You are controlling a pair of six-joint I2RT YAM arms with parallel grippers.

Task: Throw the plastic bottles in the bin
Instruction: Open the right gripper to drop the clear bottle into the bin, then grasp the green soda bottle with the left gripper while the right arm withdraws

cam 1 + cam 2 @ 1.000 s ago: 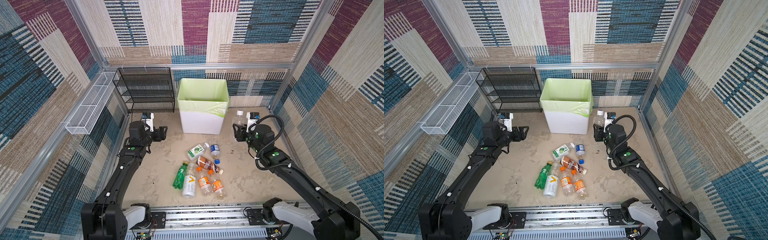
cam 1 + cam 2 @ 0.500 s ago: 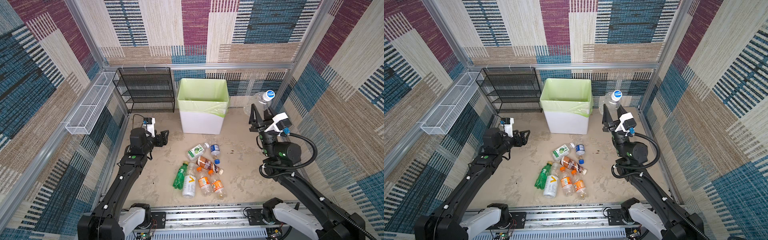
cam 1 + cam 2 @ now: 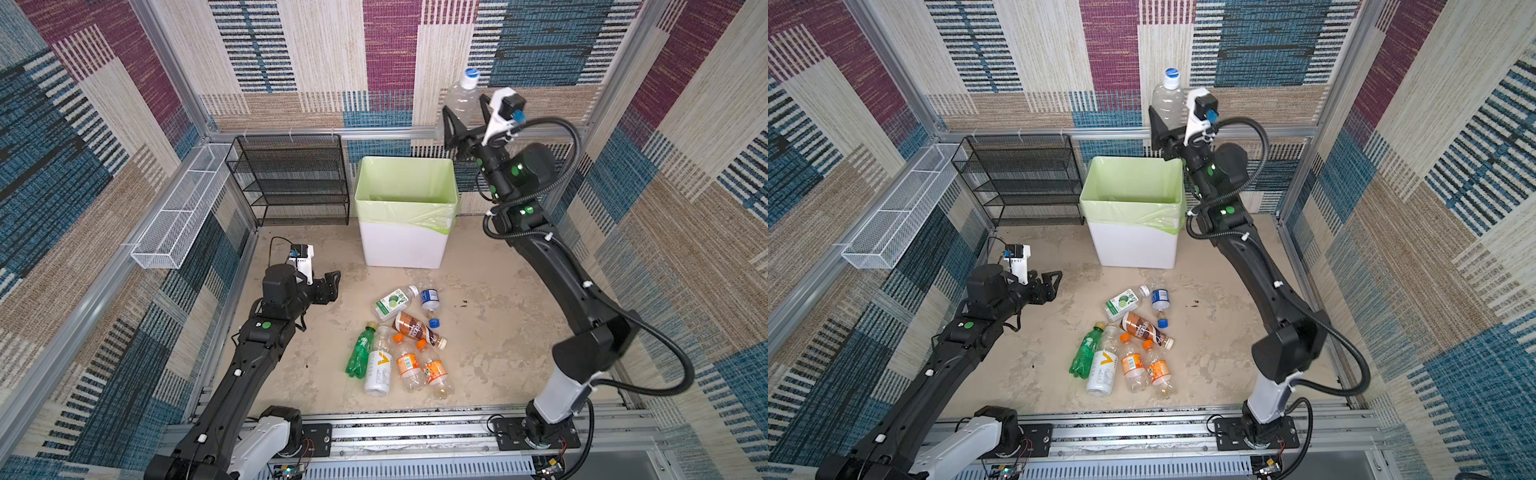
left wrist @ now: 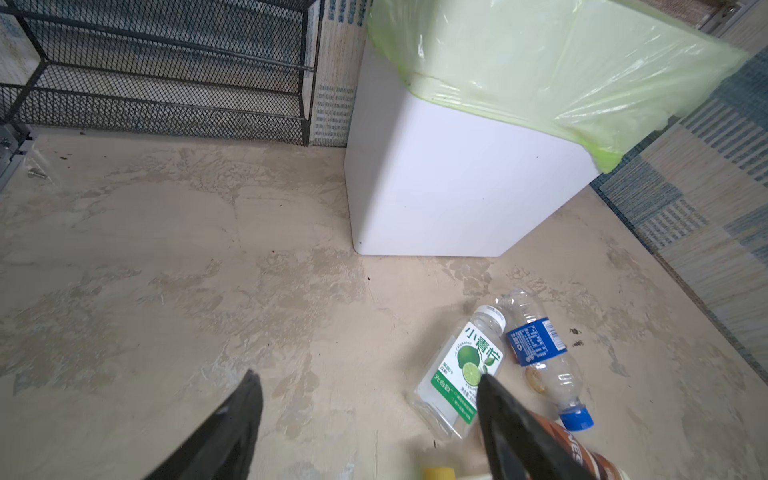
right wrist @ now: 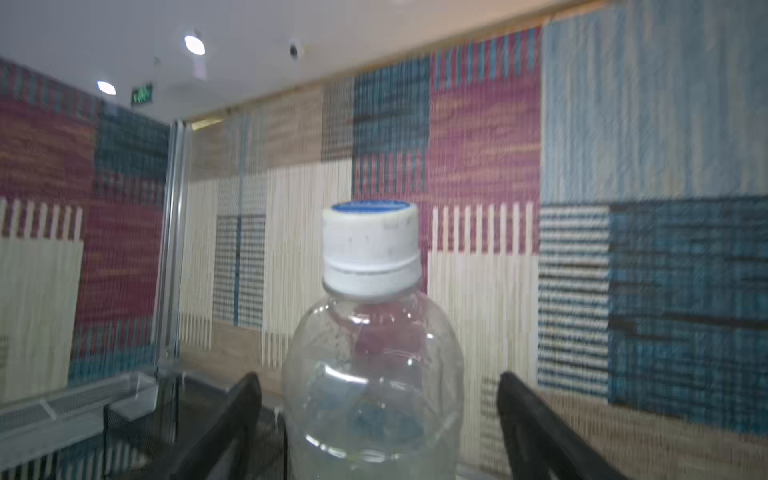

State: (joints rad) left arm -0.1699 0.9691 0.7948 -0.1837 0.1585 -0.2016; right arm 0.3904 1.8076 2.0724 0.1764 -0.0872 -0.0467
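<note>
My right arm [image 3: 557, 274] swung up since earlier frame. My right claw [image 3: 463, 104] high by bin [image 3: 405, 216] far corner, jaws closed, clear bottle [image 5: 374, 374] upright between, clamped. My left claw [image 4: 368, 376] spread, empty, low over floor [image 3: 498, 332] beside other bottles [image 3: 379, 368] lying there.

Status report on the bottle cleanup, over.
Left gripper open, empty, low. Right gripper closed, raised by the bin; clear bottle held between its jaws. Seven bottles on the floor. Bin mouth unobstructed.
</note>
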